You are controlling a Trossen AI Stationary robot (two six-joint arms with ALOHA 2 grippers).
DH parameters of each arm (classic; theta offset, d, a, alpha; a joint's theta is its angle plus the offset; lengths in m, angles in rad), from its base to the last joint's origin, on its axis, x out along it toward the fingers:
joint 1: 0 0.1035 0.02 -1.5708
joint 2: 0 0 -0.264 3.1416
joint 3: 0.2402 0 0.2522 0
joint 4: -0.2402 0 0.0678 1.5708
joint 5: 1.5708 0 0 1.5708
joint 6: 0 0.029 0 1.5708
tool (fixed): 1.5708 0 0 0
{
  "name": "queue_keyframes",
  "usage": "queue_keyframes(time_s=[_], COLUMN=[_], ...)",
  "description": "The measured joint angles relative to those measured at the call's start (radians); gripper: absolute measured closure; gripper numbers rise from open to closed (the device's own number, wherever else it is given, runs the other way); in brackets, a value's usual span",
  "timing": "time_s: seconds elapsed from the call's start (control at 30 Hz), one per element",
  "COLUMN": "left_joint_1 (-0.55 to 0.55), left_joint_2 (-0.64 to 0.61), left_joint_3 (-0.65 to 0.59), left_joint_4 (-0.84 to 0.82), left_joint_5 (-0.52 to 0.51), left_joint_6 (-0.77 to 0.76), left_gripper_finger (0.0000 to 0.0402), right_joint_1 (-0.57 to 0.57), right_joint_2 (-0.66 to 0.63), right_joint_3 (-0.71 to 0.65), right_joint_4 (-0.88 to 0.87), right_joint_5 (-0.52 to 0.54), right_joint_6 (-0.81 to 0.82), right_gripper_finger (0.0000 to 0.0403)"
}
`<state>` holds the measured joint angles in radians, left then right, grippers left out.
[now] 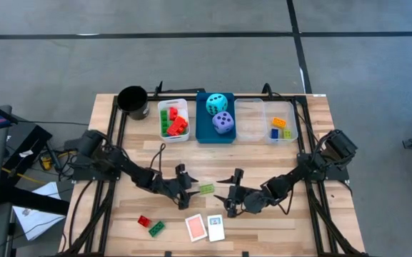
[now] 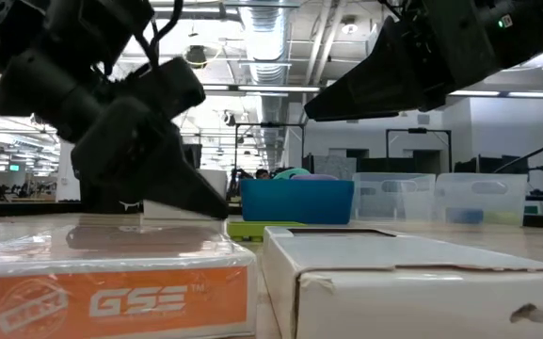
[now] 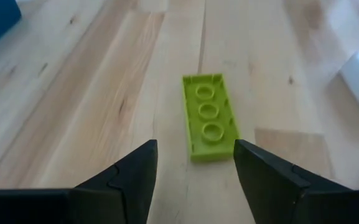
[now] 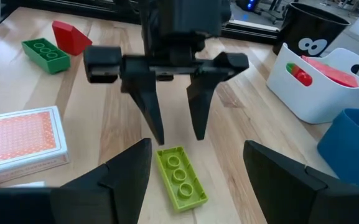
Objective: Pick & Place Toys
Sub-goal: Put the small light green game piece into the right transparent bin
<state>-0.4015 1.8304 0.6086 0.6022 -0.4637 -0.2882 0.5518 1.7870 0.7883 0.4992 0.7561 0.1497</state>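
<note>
A lime green brick (image 1: pixel 206 189) lies flat on the wooden table, hollow side up (image 3: pixel 210 116). My left gripper (image 1: pixel 188 193) is open and slants down at the brick's end. Its fingers (image 4: pixel 157 127) stand just beyond that end, and I see no touch. From the opposite side my right gripper (image 1: pixel 231 198) faces the brick (image 4: pixel 180 176), open and holding nothing. A red brick (image 1: pixel 143 221) and a green brick (image 1: pixel 156 228) lie near the front left. Two boxed decks of cards (image 1: pixel 196 228) (image 1: pixel 215 227) lie at the front. A cyan die (image 1: pixel 217 103) and a purple die (image 1: pixel 223 123) sit in the blue bin (image 1: pixel 200 120).
Along the far edge stand a black cup (image 1: pixel 133 102), a white bin (image 1: pixel 185 107) with red and green bricks, the blue bin, and two clear bins (image 1: pixel 250 120) (image 1: pixel 295 123), one holding small bricks. The two grippers face each other closely across the lime brick.
</note>
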Motion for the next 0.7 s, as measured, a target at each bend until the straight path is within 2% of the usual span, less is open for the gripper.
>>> queue_keyframes(time_s=[0.13,0.47,0.7], left_joint_1=[0.000,0.000,0.000], left_joint_2=[0.021,0.026,0.026], left_joint_3=[0.000,0.000,0.000], left_joint_4=[0.001,0.010,0.010], left_joint_5=[0.000,0.000,0.000], left_joint_6=[0.000,-0.010,-0.109], left_gripper_finger=[0.0182,0.0105,0.0076], right_joint_1=[0.000,0.000,0.000], right_joint_2=[0.000,0.001,0.001], right_joint_3=[0.000,0.000,0.000], right_joint_4=[-0.001,-0.006,-0.014], right_joint_5=[0.000,0.000,0.000], right_joint_6=[0.000,0.000,0.000], right_gripper_finger=[0.0153,0.0153,0.0153])
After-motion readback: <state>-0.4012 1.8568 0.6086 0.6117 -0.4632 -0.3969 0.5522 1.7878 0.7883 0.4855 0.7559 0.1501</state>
